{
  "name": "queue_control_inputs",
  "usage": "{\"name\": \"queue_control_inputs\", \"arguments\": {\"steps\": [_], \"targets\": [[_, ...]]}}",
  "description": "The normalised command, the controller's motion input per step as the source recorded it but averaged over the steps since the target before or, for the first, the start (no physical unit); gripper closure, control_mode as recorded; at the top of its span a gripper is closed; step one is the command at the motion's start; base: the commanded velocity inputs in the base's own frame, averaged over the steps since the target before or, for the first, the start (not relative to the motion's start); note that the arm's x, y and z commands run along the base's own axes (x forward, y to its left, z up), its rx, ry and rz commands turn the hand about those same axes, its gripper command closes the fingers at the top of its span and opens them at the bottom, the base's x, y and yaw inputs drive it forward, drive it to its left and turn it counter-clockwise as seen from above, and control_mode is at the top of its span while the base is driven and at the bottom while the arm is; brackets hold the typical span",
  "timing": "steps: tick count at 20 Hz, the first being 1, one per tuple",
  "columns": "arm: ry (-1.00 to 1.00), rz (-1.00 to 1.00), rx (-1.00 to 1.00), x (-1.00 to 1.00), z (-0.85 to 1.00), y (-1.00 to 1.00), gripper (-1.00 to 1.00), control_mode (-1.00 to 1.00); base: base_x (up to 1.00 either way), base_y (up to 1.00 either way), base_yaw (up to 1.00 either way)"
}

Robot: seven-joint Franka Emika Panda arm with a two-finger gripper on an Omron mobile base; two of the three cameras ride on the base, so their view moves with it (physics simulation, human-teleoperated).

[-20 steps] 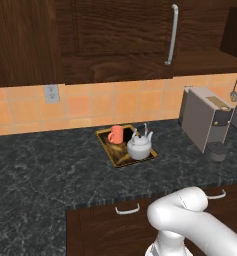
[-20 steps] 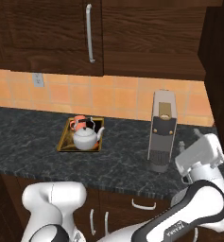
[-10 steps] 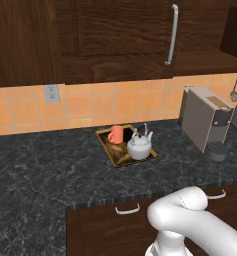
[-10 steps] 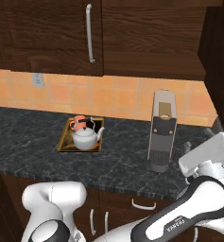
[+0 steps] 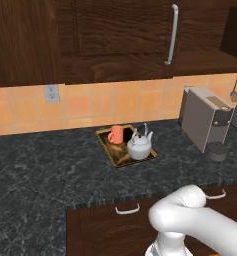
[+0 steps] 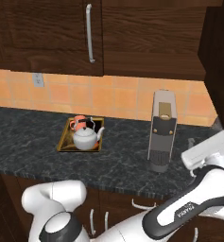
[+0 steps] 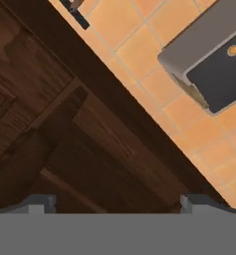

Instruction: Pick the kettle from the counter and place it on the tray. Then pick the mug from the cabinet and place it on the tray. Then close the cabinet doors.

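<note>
The white-grey kettle (image 5: 139, 146) (image 6: 86, 138) stands on the gold-rimmed tray (image 5: 106, 145) (image 6: 63, 143) on the dark marbled counter (image 5: 45, 175) (image 6: 28, 137). The orange mug (image 5: 116, 134) (image 6: 78, 124) stands on the same tray, just behind the kettle. Above the tray, a cabinet door (image 5: 125, 35) (image 6: 47, 38) with a long silver bar handle (image 5: 171, 35) (image 6: 90, 33) is closed. My gripper (image 7: 117, 203) is open with nothing between its fingertips (image 7: 40, 201). It faces dark wood cabinet panels (image 7: 64, 129) beside orange wall tiles, far to the right of the tray.
A boxy grey appliance (image 5: 205, 117) (image 6: 162, 127) (image 7: 209, 60) stands on the counter right of the tray. A dark wood panel (image 6: 219, 61) juts out at the far right. Drawer fronts with small handles (image 5: 127, 209) run below the counter edge. A wall socket (image 5: 52, 93) sits on the tiles.
My hand at the right edge of the right base view has shifted slightly to the right. The kettle, mug, tray and cabinet door have not moved.
</note>
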Motion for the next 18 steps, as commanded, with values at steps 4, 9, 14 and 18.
{"name": "queue_control_inputs", "arguments": {"steps": [4,9,14,18], "targets": [[0.16,0.10,0.14,0.06,0.64,-0.31,-1.00,-1.00,0.00,0.00,0.00],[0.02,0.10,0.06,-0.20,0.56,-0.07,-1.00,-1.00,0.00,0.00,0.00],[-0.01,0.17,-0.05,-0.18,0.49,0.47,-1.00,-1.00,0.00,0.00,0.00],[0.10,0.07,0.03,0.08,0.02,-0.10,-1.00,-1.00,0.00,0.00,0.00]]}}
